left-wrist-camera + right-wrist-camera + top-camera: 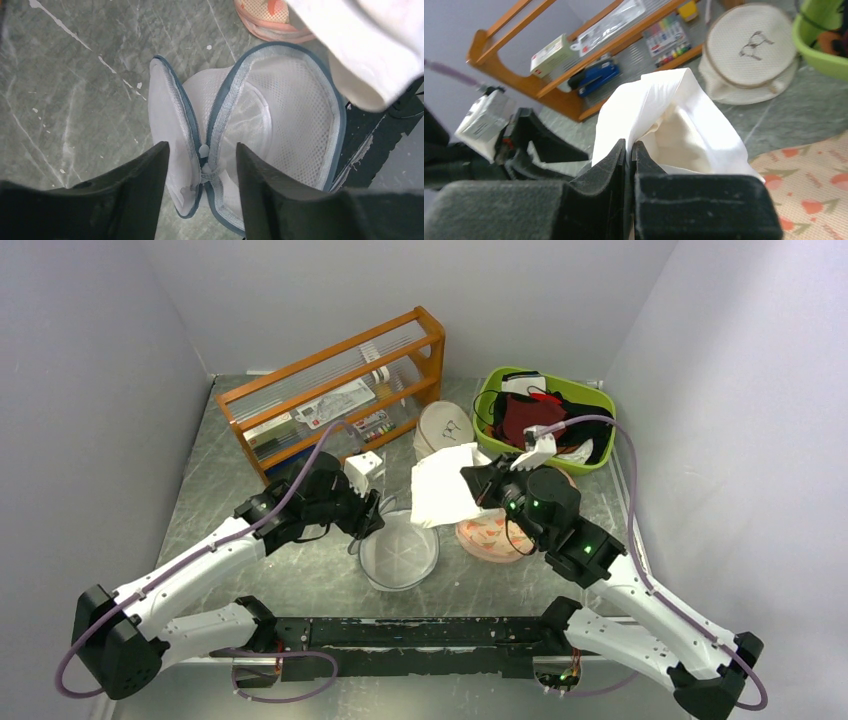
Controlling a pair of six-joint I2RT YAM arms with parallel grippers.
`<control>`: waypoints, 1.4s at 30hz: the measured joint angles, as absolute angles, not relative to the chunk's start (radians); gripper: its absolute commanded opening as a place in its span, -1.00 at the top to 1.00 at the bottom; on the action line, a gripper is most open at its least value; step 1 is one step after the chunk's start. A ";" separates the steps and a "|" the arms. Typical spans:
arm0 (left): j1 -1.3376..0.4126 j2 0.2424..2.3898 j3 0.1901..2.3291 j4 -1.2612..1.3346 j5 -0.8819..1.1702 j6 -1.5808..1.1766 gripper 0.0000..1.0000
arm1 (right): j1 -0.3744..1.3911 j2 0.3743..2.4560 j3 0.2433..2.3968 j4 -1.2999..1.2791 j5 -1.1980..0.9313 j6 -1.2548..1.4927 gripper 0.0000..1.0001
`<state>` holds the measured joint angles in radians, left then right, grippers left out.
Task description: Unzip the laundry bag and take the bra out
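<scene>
The laundry bag (398,552) lies unzipped on the table, its lid flap folded aside (167,115) and its mesh bowl (295,115) showing nothing inside. My left gripper (372,512) is open, with its fingers either side of the zip end and white zip pull (204,150). My right gripper (478,485) is shut on a white fabric piece (445,483), held above the bag's far rim; the right wrist view shows the jaws pinching its fold (629,144). The dark red bra (520,415) lies in the green tub (590,395).
An orange wooden rack (330,390) with boxes and pens stands at the back left. A cream round pouch (445,425) leans behind the white fabric. A peach printed pad (495,535) lies under my right wrist. Black clothing (590,445) fills the tub.
</scene>
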<state>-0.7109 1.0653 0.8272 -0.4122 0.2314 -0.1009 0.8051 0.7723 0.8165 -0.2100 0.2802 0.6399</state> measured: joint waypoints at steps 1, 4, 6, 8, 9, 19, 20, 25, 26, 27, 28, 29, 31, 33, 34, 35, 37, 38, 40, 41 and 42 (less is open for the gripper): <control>-0.711 1.058 0.827 -0.412 0.229 -0.101 -0.36 | 0.805 0.775 0.825 -0.219 0.305 0.632 1.00; -0.711 1.028 0.827 -0.412 0.219 -0.101 -0.47 | 0.804 0.795 0.856 -0.238 0.381 0.607 1.00; -0.711 1.010 0.827 -0.412 0.209 -0.101 -0.62 | 0.799 0.812 0.872 -0.239 0.428 0.591 1.00; -0.711 0.996 0.827 -0.412 0.197 -0.101 -0.66 | 0.779 0.842 0.891 -0.238 0.477 0.566 1.00; -0.711 0.991 0.827 -0.411 0.190 -0.101 -0.67 | 0.767 0.857 0.899 -0.237 0.493 0.556 1.00; -0.711 0.934 0.827 -0.411 0.114 -0.102 -0.71 | 0.398 1.087 0.988 -0.192 0.434 0.498 1.00; -0.711 0.932 0.827 -0.411 0.109 -0.102 -0.71 | 0.332 1.112 1.001 -0.173 0.391 0.504 1.00; -0.711 0.931 0.827 -0.411 0.086 -0.102 -0.71 | 0.089 1.246 1.031 -0.043 0.229 0.545 1.00; -0.711 0.931 0.827 -0.411 0.082 -0.102 -0.71 | 0.049 1.290 1.039 -0.015 0.200 0.550 1.00; -0.711 0.931 0.827 -0.411 0.079 -0.102 -0.71 | 0.017 1.337 1.052 0.012 0.178 0.556 1.00; -0.711 0.931 0.827 -0.410 0.076 -0.102 -0.71 | -0.010 1.389 1.069 0.035 0.162 0.561 1.00; -0.711 0.931 0.827 -0.411 0.073 -0.102 -0.71 | -0.037 1.451 1.090 0.056 0.144 0.564 1.00; -0.711 0.929 0.827 -0.411 0.071 -0.102 -0.72 | -0.077 1.568 1.137 0.086 0.121 0.568 1.00; -0.711 0.927 0.827 -0.411 0.069 -0.102 -0.72 | -0.115 1.693 1.183 0.108 0.096 0.571 1.00; -0.711 0.926 0.827 -0.411 0.068 -0.102 -0.72 | -0.128 1.740 1.194 0.114 0.087 0.572 1.00; -0.711 0.926 0.827 -0.411 0.066 -0.102 -0.72 | -0.142 1.794 1.196 0.123 0.076 0.572 1.00; -0.711 0.924 0.827 -0.411 0.062 -0.102 -0.72 | -0.158 1.850 1.173 0.137 0.068 0.572 1.00; -0.711 0.923 0.827 -0.411 0.061 -0.102 -0.72 | -0.162 1.862 1.152 0.147 0.066 0.573 1.00; -0.711 0.921 0.827 -0.410 0.057 -0.102 -0.72 | -0.163 1.863 1.111 0.168 0.063 0.577 0.88; -0.711 0.921 0.827 -0.410 0.056 -0.102 -0.71 | -0.162 1.859 1.103 0.178 0.061 0.578 0.78; -0.711 0.921 0.827 -0.410 0.056 -0.102 -0.71 | -0.162 1.852 1.097 0.188 0.058 0.579 0.66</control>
